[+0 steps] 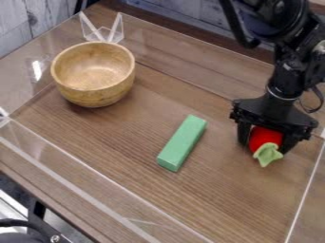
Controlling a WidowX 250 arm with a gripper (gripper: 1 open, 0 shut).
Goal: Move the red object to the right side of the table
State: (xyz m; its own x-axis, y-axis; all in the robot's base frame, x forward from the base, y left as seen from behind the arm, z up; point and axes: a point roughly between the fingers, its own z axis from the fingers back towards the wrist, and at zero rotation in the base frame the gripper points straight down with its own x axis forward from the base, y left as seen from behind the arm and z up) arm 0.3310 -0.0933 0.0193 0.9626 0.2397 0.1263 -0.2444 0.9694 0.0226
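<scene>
The red object [265,142], a small toy strawberry with a light green stem, is held just above the table [114,142] near its right wall. My black gripper [271,137] is closed around it, with one finger on each side of the fruit. Its upper part is hidden by the gripper body; the leafy stem pokes out toward the front.
A wooden bowl [93,74] stands at the back left. A green rectangular block [183,142] lies diagonally in the middle, left of the gripper. Low clear acrylic walls [302,204] ring the tabletop, the right one close to the strawberry.
</scene>
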